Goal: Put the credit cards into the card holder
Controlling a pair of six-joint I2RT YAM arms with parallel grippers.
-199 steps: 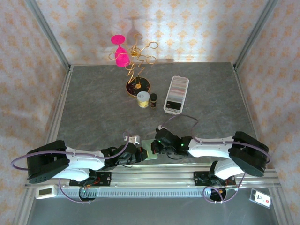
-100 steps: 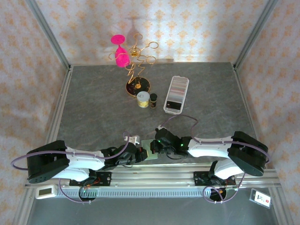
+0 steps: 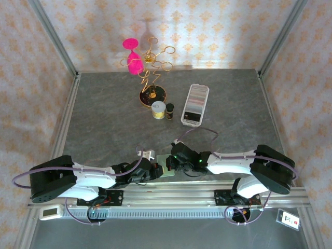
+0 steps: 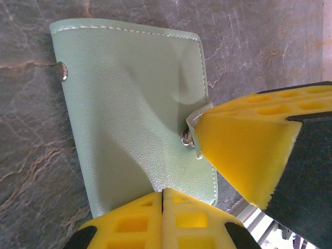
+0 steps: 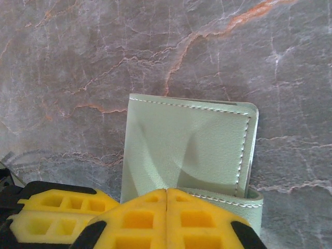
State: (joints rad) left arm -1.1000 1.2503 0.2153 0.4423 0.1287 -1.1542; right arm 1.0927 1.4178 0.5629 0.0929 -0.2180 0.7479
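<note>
Between left gripper and right gripper, seemingly, lies card holder.

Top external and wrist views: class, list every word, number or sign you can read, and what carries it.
None readable.
Small white tag with a red mark: print too small.
Sage-green stitched folding card holder: no lettering.
Packed row of pale and dark credit cards: too small.
</note>
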